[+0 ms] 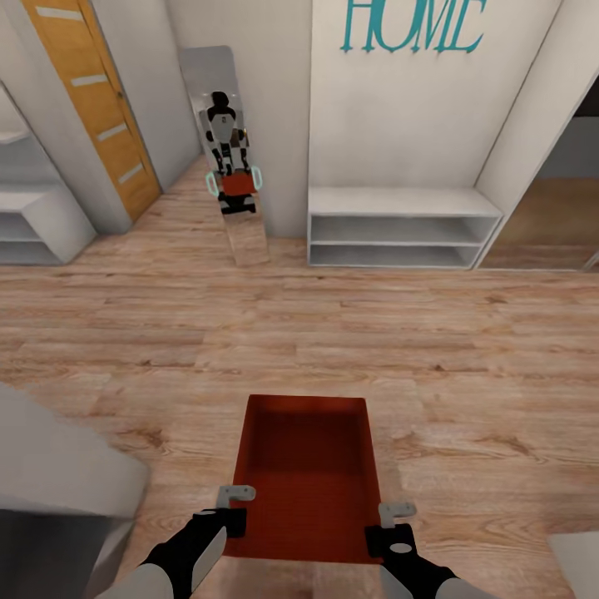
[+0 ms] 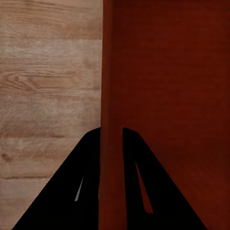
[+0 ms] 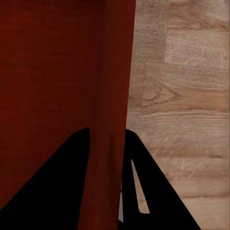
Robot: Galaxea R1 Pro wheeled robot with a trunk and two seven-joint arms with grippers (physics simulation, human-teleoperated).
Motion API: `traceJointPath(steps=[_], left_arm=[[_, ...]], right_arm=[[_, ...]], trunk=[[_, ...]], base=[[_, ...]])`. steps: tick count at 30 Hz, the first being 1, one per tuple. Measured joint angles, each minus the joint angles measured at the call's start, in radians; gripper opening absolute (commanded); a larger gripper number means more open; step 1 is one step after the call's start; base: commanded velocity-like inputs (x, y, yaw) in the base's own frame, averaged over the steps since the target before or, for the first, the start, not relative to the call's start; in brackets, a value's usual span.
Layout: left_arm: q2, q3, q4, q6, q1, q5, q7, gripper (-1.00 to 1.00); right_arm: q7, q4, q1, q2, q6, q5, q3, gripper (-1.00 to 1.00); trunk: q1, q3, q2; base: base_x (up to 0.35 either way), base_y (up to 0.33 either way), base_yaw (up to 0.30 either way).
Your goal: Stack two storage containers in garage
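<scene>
One orange-red storage container [image 1: 306,474] hangs in front of me above the light wood plank floor, open top facing up. My left gripper [image 1: 235,507] is shut on its left wall, and my right gripper [image 1: 393,522] is shut on its right wall. In the left wrist view the thin red wall [image 2: 111,96] runs between the two dark fingers [image 2: 76,187]. The right wrist view shows the other wall [image 3: 115,96] pinched the same way between dark fingers [image 3: 143,187]. A tall mirror [image 1: 225,150] ahead reflects the robot carrying the container.
A low white shelf unit [image 1: 401,226] stands against the wall under teal "HOME" lettering [image 1: 413,25]. A wooden door [image 1: 96,100] is at the far left with white shelving [image 1: 33,212] beside it. A grey surface [image 1: 58,474] lies near my left side. A doorway opens at right [image 1: 549,208].
</scene>
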Motion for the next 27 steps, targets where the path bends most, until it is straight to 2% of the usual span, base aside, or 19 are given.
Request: traceJointPath(steps=[7,19,27], left_arm=[[-0.001,0.001,0.000,0.002,-0.001,-0.003,0.000,-1.00],[0.000,0.001,-0.001,0.002,0.000,0.000,0.000,-1.00],[0.000,0.001,-0.001,0.003,-0.001,-0.003,0.000,-1.00]], right_arm=[[0.000,0.000,0.000,0.000,0.000,-0.001,0.000,-1.00],[-0.001,0.000,0.000,0.000,0.002,0.001,0.000,-1.00],[0.000,0.000,0.000,0.000,0.001,-0.003,0.001,-1.00]], trunk=[[0.000,0.000,0.000],[0.000,0.000,0.000],[0.000,0.000,0.000]], base=[[0.334,0.000,0.086],[0.334,0.000,0.252],[0.334,0.000,0.046]])
